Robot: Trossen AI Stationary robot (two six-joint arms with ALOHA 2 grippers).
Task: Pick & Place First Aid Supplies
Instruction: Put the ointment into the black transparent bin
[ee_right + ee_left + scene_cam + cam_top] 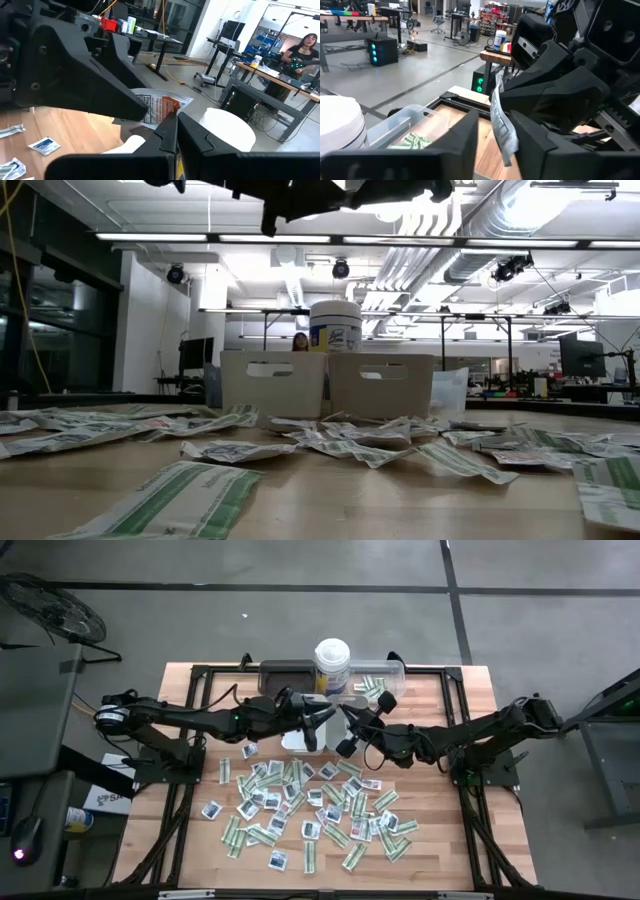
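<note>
Workshop behind the table is all desks, monitors and ceiling pipes, and a person [300,50] sits at a far bench. On the wooden table [450,710] packets [310,805] lie scattered over the near half, with white bins [272,385] and a lidded canister [332,665] toward the back. Both arms meet mid-air over the bins. The left gripper [495,137] has its fingers partly closed around a packet [501,125] hanging edge-on between them. The right gripper [176,132] is pinched fully closed on that same packet, printed face showing, right beside the left one.
</note>
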